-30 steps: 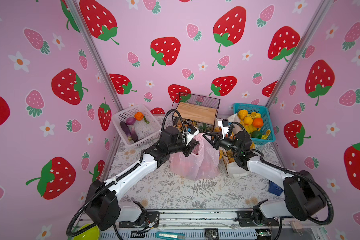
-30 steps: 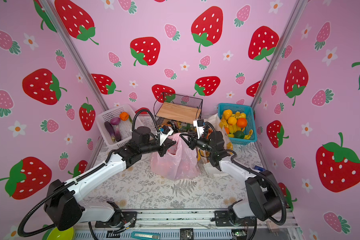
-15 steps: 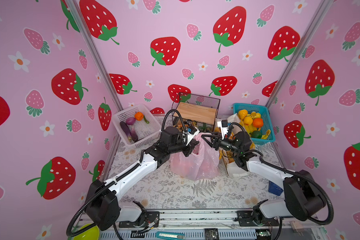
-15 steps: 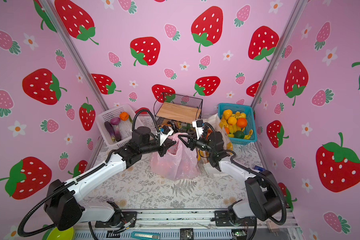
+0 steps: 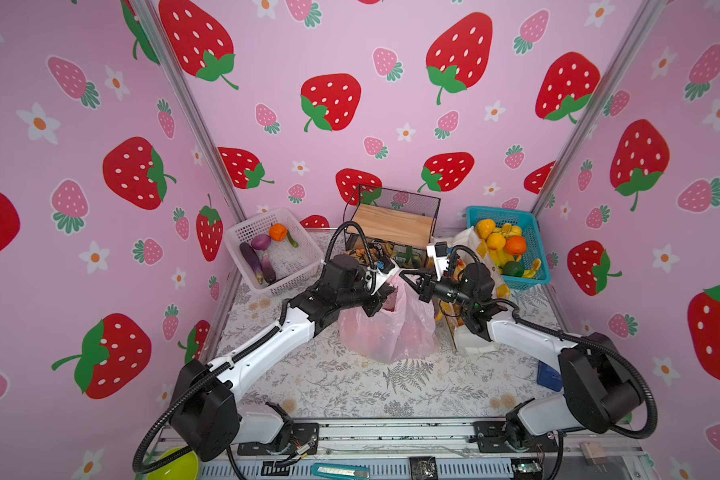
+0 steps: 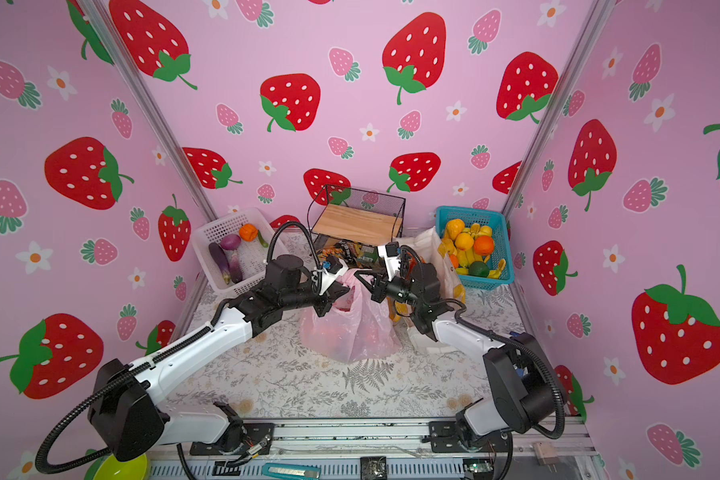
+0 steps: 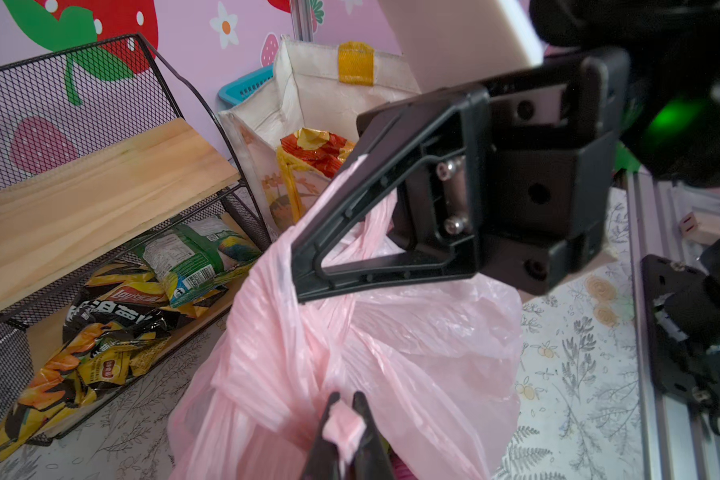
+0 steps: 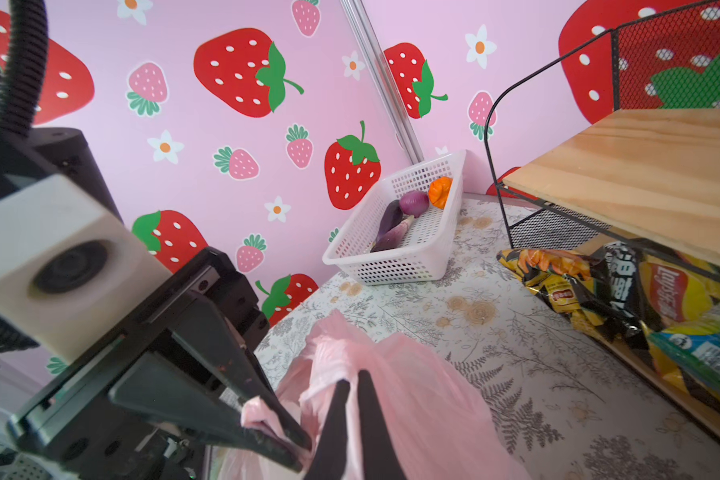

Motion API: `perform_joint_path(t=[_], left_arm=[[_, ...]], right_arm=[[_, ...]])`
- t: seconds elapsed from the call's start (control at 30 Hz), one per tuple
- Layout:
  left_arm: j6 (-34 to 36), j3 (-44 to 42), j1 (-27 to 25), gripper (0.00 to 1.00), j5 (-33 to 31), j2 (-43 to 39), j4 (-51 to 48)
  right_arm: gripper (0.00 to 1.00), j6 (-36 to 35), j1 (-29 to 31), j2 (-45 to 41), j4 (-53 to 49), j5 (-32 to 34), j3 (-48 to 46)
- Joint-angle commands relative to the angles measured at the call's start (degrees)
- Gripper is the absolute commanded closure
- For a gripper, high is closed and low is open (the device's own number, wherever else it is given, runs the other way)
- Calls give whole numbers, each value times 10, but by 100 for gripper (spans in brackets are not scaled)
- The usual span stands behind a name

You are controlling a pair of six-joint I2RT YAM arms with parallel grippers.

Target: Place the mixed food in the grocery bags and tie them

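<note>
The pink bag (image 5: 391,336) stands in the middle of the table (image 5: 350,390), bulging, with reddish shapes showing dimly through its film; which foods they are I cannot tell. Both arms meet over its mouth. The left gripper (image 7: 346,409) reaches in from the left with its fingers pinched on a small fold of the pink film, which sticks up between the tips in the left wrist view. The right gripper (image 8: 352,386) reaches in from the right, its fingers pressed together and the bag's gathered top bunched at their tips. A twisted strand of film runs from there behind the claw's frame. The two sets of tips sit just beside each other, close above the bag. Just to the right of the bag, behind the right arm, stands the tote (image 7: 308,91), upright and open. It has a yellow handle tab at its rim, and a red-orange packet (image 7: 316,151) pokes up inside. Behind the bag is a wire rack (image 5: 391,224) with a wooden shelf and chip bags (image 7: 100,332) heaped under it. A white basket (image 5: 242,232) of purple and orange vegetables sits in the back left corner, and a blue basket (image 5: 499,212) of yellow and orange fruit in the back right.
</note>
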Motion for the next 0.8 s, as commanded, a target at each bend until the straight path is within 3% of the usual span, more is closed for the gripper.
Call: perform_joint_path(t=[0.0,0.2,0.4,0.77], left_arm=[[39,45,-3,71,-9,11,-94],[52,87,-1,48,44,-28,-183],[58,78,22,28,80,-103,-138],[117,180,55,26,101,26,-175]], right_arm=[[100,-34,2,-17,9,13,8],[100,-118,2,-47,-23,10,5],[100,-163,2,-72,-37,1,2],[100,-158,2,-82,-11,-44,-6]])
